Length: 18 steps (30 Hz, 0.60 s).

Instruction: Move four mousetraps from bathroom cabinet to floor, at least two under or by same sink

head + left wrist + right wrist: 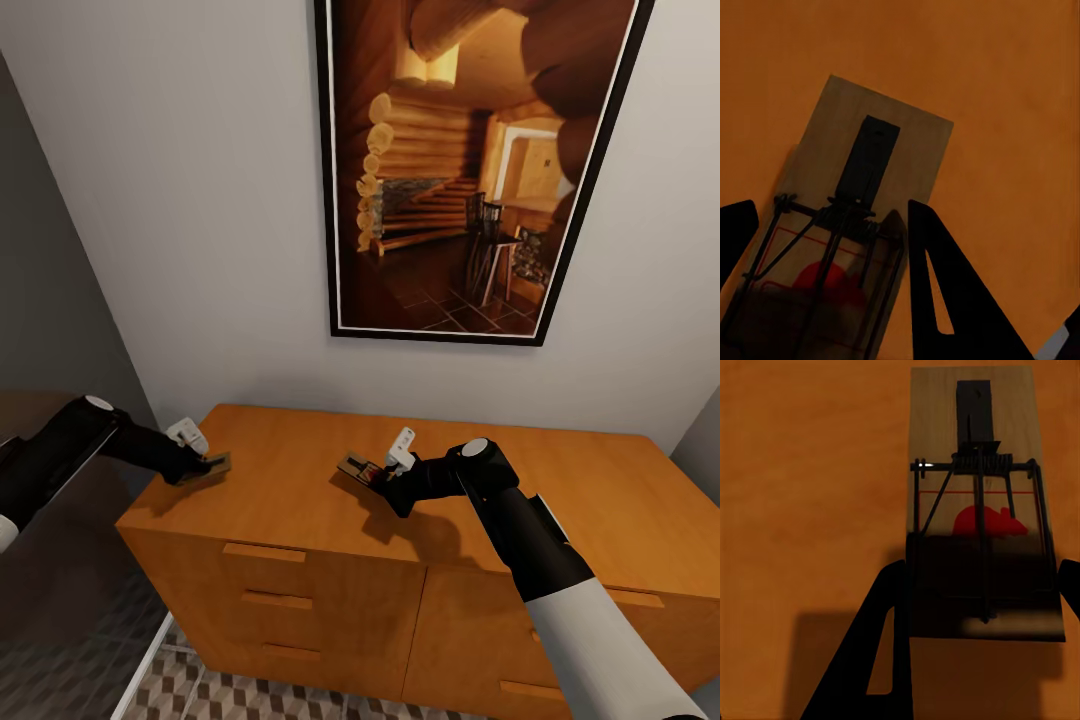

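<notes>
Orange-brown cabinet (560, 470) — tan mousetraps (982, 502) with red mouse marks — black fingers (881, 652)

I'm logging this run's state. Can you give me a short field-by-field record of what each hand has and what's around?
left hand: shut on left mousetrap, above the cabinet's left end
right hand: shut on right mousetrap, above the cabinet top
cabinet: orange-brown, drawers shut
wall: framed picture of a log interior
bathroom floor: cube-pattern tiles, lower left
mousetraps on the floor: none seen
</notes>
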{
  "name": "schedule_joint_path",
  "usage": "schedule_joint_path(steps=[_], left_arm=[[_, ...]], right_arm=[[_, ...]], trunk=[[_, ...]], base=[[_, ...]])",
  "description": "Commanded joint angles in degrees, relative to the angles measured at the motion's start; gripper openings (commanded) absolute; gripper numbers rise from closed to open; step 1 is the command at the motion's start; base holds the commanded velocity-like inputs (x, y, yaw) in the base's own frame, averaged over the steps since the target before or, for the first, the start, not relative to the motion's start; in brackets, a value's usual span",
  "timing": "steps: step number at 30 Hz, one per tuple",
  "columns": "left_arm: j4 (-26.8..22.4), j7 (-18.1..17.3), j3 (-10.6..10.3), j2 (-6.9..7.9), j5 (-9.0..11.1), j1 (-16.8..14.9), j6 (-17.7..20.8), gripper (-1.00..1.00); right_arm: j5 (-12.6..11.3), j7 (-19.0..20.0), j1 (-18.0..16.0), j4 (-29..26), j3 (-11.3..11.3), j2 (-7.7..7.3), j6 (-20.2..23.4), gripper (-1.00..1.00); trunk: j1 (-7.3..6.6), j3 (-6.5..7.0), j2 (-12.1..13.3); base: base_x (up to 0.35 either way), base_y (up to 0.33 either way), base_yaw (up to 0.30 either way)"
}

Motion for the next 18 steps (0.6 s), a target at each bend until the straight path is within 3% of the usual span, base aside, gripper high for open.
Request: schedule_joint_path(steps=[1, 18], left_arm=[[-0.2, -0.4, -0.1, 0.03, -0.2, -0.1, 0.5, -1.00], [-2.9, -0.4, -0.1, -0.04, 0.0, -0.1, 2.1, -1.00]], right_arm=[[0.3, 0.5, -0.1, -0.1, 0.0, 0.04, 0.5, -1.00], [0.3, 0.5, 0.0, -0.1, 0.0, 0.05, 0.4, -1.00]], trunk=[[0.00, -0.07, 0.0], [0.00, -0.07, 0.0]], base=[[0.000, 0.000, 0.000], [0.000, 0.000, 0.000]])
